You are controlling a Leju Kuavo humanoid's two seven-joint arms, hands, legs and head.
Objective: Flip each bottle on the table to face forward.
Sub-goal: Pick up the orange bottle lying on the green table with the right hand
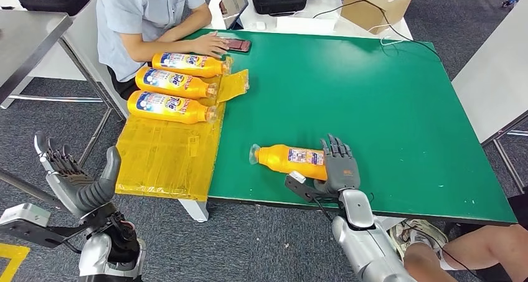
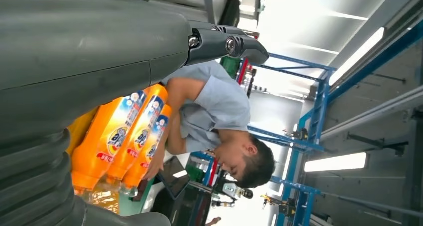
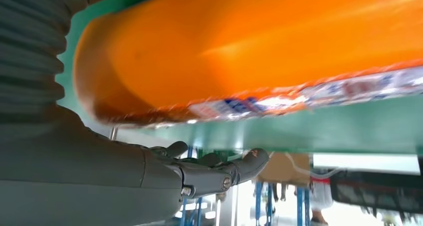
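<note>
Dark fingers (image 1: 337, 149) of the right hand (image 1: 339, 167) stretch flat against the base of a lone orange bottle (image 1: 289, 160) lying near the green table's (image 1: 386, 108) front edge, gripping nothing. The left hand (image 1: 71, 176) hangs open off the table. This bottle is the one at the right hand; it likely needs rolling label-forward, like the three bottles (image 1: 177, 86) on the yellow mat (image 1: 165, 160).

On the green flat counter (image 1: 386, 108), one orange plastic bottle (image 1: 289, 158) lies lower centre beside my right hand (image 1: 339, 164); three orange plastic bottles (image 1: 175, 84) lie upper left.

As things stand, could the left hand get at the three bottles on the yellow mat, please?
Probably yes: the left hand hangs open off the table's near-left corner, with bare yellow mat between it and the three bottles. The person's hand rests just behind them.
</note>
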